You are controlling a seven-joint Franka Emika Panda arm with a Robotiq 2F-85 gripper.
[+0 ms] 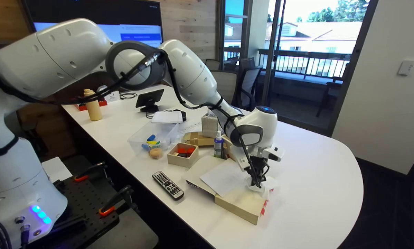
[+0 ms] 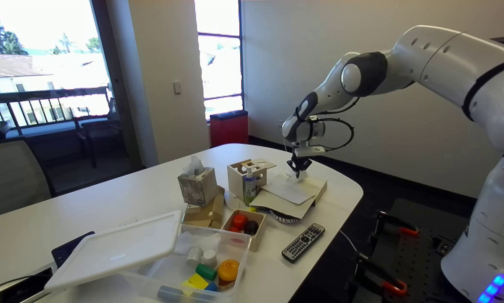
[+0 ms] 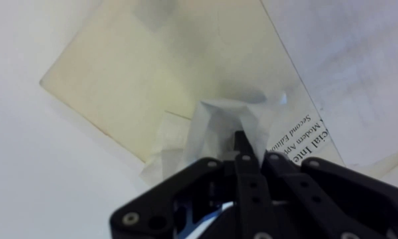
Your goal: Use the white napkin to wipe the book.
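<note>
The book (image 1: 243,202) lies open on the white table, with cream pages and red marks along one edge. It also shows in an exterior view (image 2: 319,184) and in the wrist view (image 3: 142,76), where printed title text is partly visible. A white sheet (image 1: 226,176) lies across part of it. My gripper (image 1: 258,182) points down over the book, also seen in an exterior view (image 2: 298,171). In the wrist view its fingers (image 3: 252,146) are closed together on the crumpled white napkin (image 3: 215,122). The napkin spreads around the fingertips, at or just above the page; contact is hard to tell.
A spray bottle (image 2: 250,187) and a wooden box (image 2: 236,174) stand beside the book. A small wooden tray (image 1: 182,159), a black remote (image 1: 168,185), a tissue box (image 2: 198,188), cardboard (image 2: 208,213) and a clear bin (image 1: 134,140) with toys are nearby.
</note>
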